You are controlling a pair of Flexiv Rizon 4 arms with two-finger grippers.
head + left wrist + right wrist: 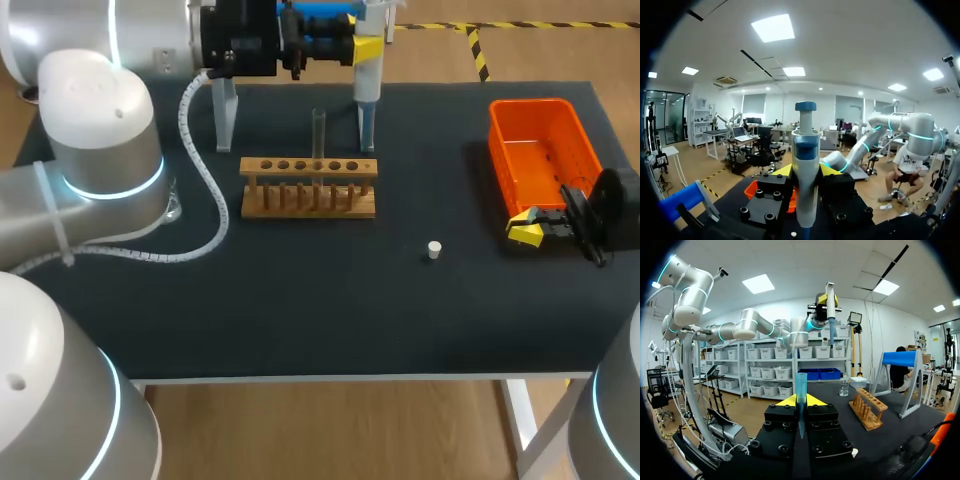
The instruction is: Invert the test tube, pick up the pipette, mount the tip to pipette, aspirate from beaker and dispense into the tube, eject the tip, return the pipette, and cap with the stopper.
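My left gripper (362, 48) is high over the table's back edge, shut on a white and blue pipette (368, 90) that hangs upright. In the left wrist view the pipette (805, 165) stands between the yellow fingertips (782, 171). An upright glass test tube (319, 132) stands in the wooden rack (308, 186). My right gripper (528, 228) is held well above the table beside the orange bin and is shut on a blue pipette tip (800, 392), held upright between its fingers. A small white stopper (433, 250) lies on the mat right of the rack. The beaker (843, 388) stands left of the rack.
An orange bin (540, 150) sits at the right, just behind my right gripper. A clear pipette stand (225, 110) is at the back left, seen with its blue bar (900, 359) in the right wrist view. My left arm's cable (205, 190) loops over the mat.
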